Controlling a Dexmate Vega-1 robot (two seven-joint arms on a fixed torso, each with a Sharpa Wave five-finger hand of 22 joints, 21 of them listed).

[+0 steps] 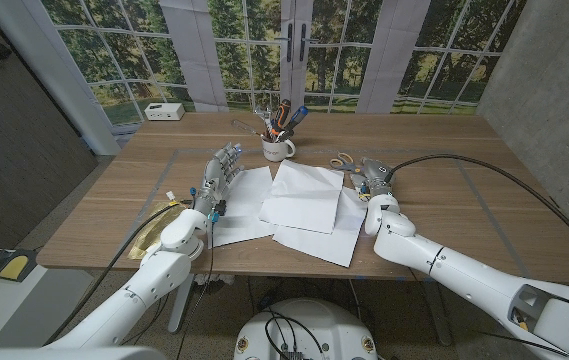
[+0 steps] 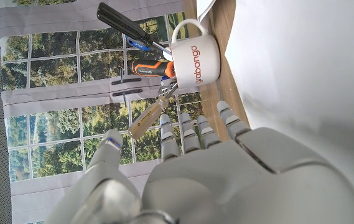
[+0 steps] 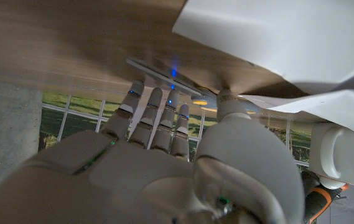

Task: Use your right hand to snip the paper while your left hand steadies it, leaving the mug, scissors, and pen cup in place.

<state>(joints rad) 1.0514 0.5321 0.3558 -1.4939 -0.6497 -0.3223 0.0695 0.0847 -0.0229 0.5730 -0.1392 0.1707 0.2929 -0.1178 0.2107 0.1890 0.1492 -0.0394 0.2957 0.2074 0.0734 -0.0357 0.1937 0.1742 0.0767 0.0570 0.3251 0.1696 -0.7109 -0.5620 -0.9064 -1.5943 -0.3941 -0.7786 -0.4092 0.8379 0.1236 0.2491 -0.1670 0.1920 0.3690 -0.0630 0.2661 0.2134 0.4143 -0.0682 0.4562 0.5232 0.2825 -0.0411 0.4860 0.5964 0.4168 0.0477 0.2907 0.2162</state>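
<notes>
Several overlapping white paper sheets (image 1: 304, 205) lie mid-table. My left hand (image 1: 220, 172) stands at their left edge, fingers straight and apart, holding nothing; in the left wrist view my left hand (image 2: 214, 174) points toward the mug with the paper (image 2: 307, 68) beside it. My right hand (image 1: 375, 181) is at the sheets' right edge, fingers extended and empty; my right hand (image 3: 164, 168) reaches along the wood beside the paper (image 3: 288, 43). Scissors (image 1: 342, 160) lie on the table just beyond it. A white mug (image 1: 278, 149) (image 2: 195, 59) holding pens and tools stands behind the paper.
A small white box (image 1: 165, 111) sits at the table's back left. A yellow pad with cables (image 1: 154, 235) lies at the front left edge, near my left arm. Bare wood spreads to the right of my right arm. Windows stand behind the table.
</notes>
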